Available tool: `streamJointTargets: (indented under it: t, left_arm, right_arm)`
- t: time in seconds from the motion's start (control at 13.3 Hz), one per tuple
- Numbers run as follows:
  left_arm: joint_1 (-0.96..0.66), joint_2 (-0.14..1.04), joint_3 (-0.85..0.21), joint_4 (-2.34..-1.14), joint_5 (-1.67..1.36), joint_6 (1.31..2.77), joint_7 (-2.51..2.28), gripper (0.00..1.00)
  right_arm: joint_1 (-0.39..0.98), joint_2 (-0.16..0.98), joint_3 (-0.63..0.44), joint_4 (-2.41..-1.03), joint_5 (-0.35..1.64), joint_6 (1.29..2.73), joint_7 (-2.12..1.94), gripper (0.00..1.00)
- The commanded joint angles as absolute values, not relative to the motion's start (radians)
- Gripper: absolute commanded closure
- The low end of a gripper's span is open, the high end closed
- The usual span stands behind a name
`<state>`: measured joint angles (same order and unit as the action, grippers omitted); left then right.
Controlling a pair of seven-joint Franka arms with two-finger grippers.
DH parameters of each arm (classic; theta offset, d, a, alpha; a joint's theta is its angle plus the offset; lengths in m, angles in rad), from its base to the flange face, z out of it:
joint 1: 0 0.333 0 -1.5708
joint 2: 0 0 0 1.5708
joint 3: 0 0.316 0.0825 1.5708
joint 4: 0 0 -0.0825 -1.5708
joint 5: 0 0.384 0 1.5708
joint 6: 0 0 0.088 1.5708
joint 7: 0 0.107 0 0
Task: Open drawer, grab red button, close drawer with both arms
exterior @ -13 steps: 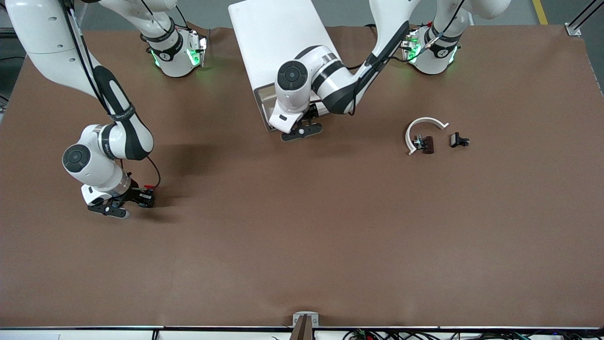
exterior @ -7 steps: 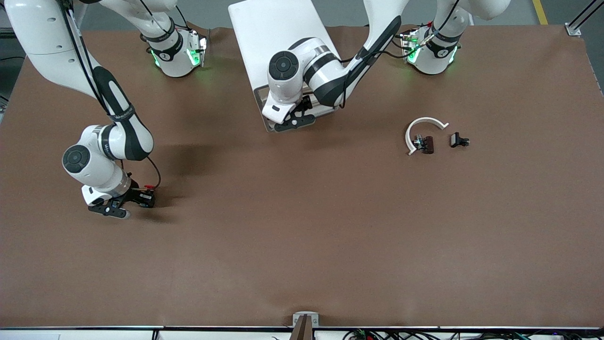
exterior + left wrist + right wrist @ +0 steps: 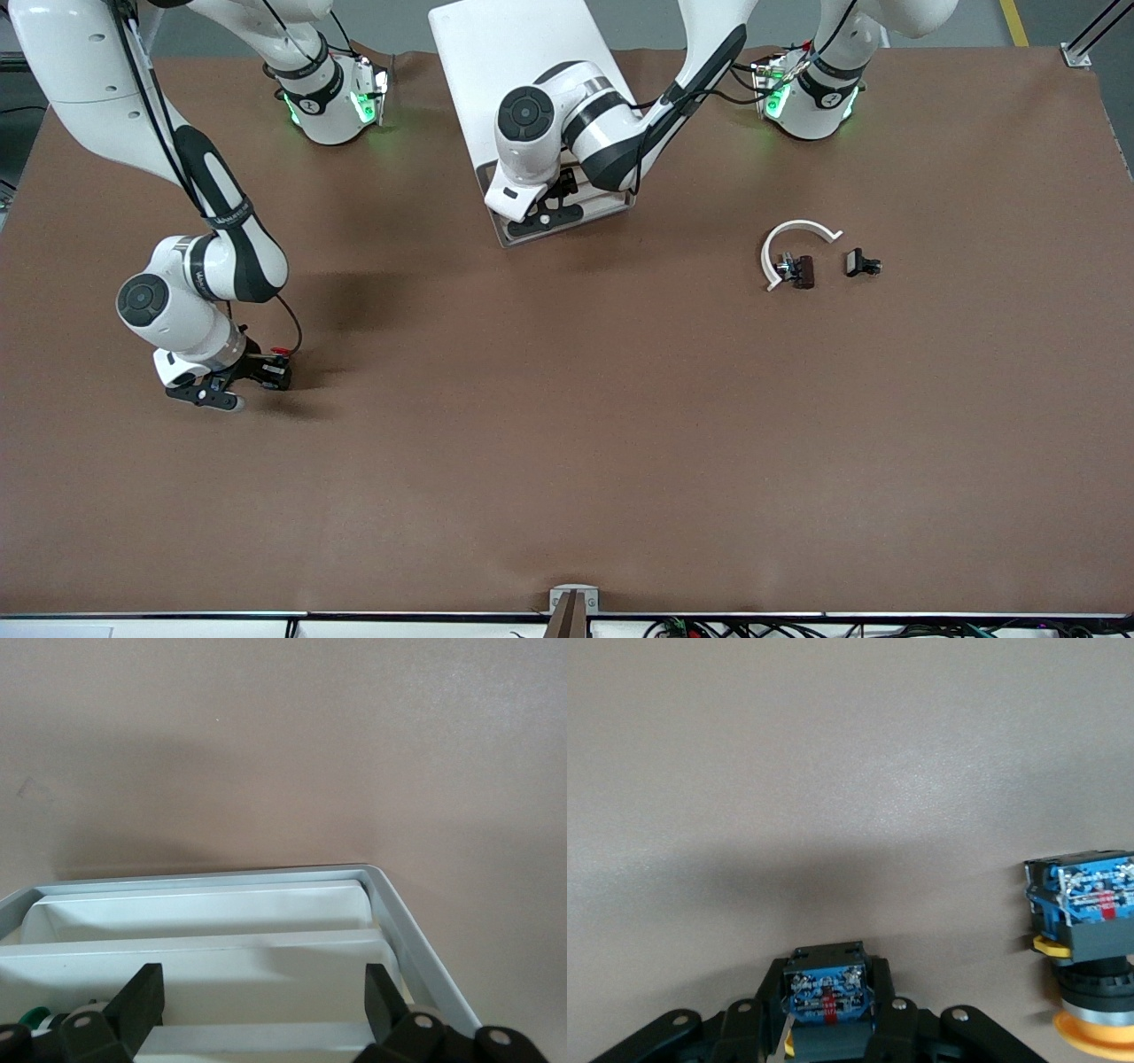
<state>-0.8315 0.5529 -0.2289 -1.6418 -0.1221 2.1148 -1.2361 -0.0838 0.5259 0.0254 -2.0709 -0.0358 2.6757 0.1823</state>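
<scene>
My left pincer (image 3: 547, 215) stands open at the front of the cabinet (image 3: 514, 71), which stands on the surface (image 3: 567, 425) between my two bases, its fingertips (image 3: 142, 1001) astride the drawer (image 3: 204, 948). My right pincer (image 3: 266, 372), near my right arm's end of the surface, is clamped on the button (image 3: 828, 997), with a second button (image 3: 1090, 948) just beside it. Toward my left arm's end lie a curved band (image 3: 793, 239) and two small parts (image 3: 802, 270) (image 3: 861, 263), nearer the front camera than the cabinet.

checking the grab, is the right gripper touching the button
Touching. The right wrist view shows the right gripper shut on the button, a finger pressed against each side of its body.
</scene>
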Motion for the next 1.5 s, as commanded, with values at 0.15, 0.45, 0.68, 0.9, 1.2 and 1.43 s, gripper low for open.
streamJointTargets:
  t: [0.15, 0.45, 0.68, 0.9, 1.2, 1.43]
  left_arm:
    - [-0.835, 0.545, -0.238, -1.635, -0.147, 2.114, -1.244, 0.00]
    - [-0.821, 0.548, -0.224, -1.606, -0.143, 2.114, -1.243, 0.00]
    - [-0.776, 0.560, -0.224, -1.582, -0.138, 2.114, -1.232, 0.00]
    - [-0.703, 0.557, -0.222, -1.559, -0.112, 2.114, -1.213, 0.00]
    - [-0.551, 0.546, -0.222, -1.557, -0.064, 2.106, -1.160, 0.00]
    - [-0.403, 0.499, -0.225, -1.560, -0.064, 1.976, -0.989, 0.00]
  right_arm:
    - [-0.098, 0.577, 0.055, -2.007, -0.025, 2.692, 0.167, 1.00]
    - [-0.103, 0.592, 0.066, -1.983, -0.025, 2.692, 0.121, 1.00]
    - [-0.101, 0.595, 0.066, -1.979, -0.025, 2.692, 0.121, 1.00]
    - [-0.103, 0.597, 0.066, -1.979, -0.025, 2.691, 0.123, 1.00]
    - [-0.101, 0.595, 0.066, -1.977, -0.025, 2.681, 0.129, 0.00]
    - [-0.101, 0.595, 0.066, -1.979, -0.025, 2.681, 0.129, 0.00]
